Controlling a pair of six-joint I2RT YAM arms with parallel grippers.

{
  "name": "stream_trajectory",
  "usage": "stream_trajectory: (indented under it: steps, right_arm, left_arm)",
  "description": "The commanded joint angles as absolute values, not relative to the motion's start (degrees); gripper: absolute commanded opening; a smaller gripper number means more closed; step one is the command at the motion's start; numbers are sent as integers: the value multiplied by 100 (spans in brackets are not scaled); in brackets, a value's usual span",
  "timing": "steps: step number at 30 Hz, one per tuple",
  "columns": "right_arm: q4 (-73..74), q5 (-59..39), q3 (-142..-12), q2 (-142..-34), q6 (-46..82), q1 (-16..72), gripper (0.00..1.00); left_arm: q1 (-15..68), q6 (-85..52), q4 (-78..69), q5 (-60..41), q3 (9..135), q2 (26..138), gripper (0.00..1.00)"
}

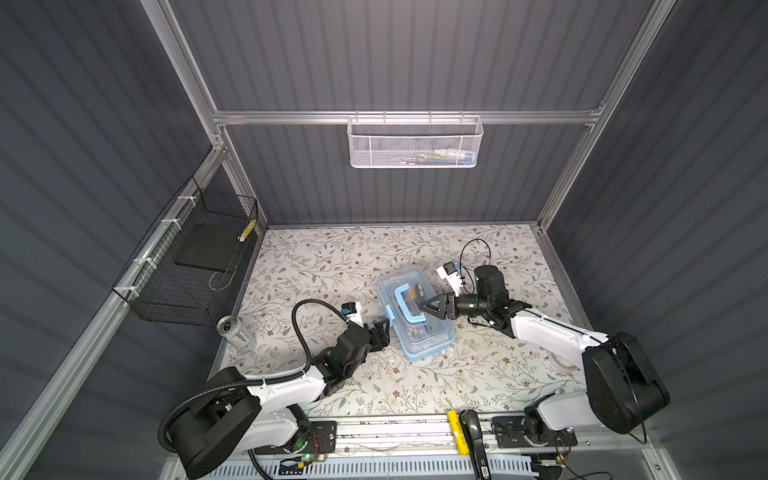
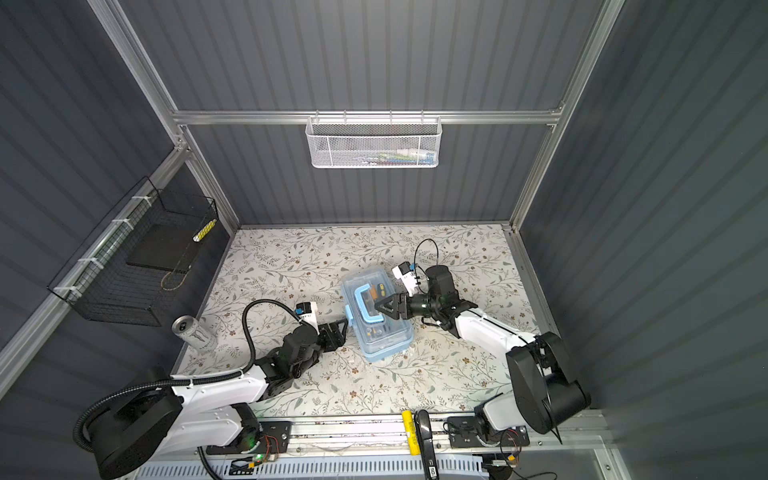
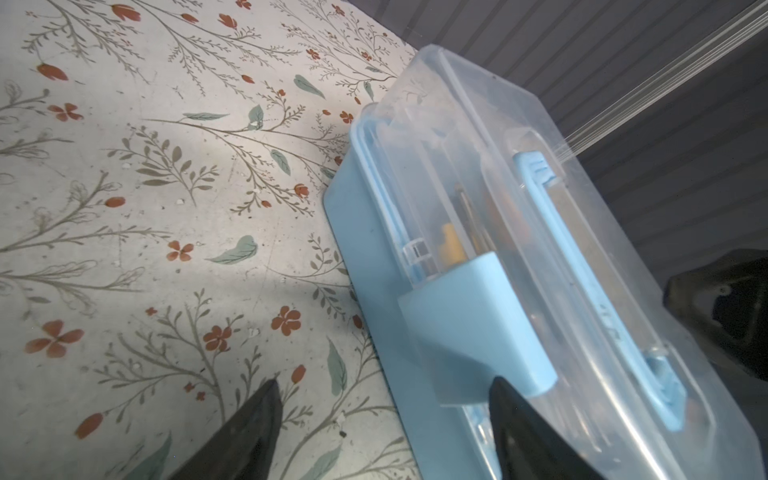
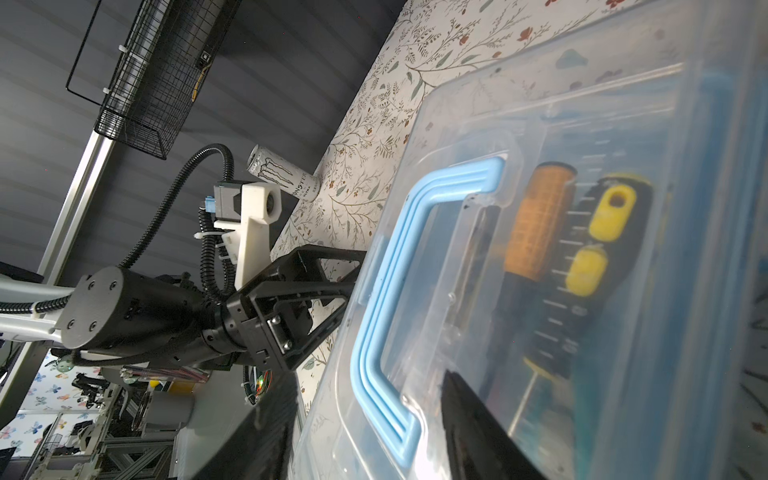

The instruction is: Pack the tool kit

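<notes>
can upright on table | black wire basket, left wall | white mesh basket, back wall

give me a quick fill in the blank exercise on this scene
1. The clear lid of the tool kit is ____.
2. Its light blue handle lies ____ on the lid.
3. The can stands upright on the table, near the ____ wire basket.

Missing words: closed; flat; black.

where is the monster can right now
In both top views the white Monster can stands upright at the left edge of the table, by the near end of the black wire basket, left of the left gripper.
</notes>
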State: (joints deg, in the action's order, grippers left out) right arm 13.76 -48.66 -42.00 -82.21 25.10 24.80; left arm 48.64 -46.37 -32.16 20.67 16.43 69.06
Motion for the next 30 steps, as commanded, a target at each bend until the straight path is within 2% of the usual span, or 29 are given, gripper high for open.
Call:
stream_trajectory:
  steps: [1,13,23,30]
  right_arm:
    - [967,-4841,-4021,-8500,2518,2502,58]
    - [917,-4727,-3991,-8590,2450,2499,58]
    - [-201,-3388,-4263,-8016,1905,2471,57]
    - [-87,-3457,-4239,-8229,1989,2426,57]
  left_arm:
    - [4812,-4728,-3661,1995,1495,6747,79]
    - [4806,-4702,-3709,1863,1602,6992,70]
    - [4793,-4687,-3621,1873,1608,7046,67]
    - [4795,-4702,-3741,1721,1667,7271,66]
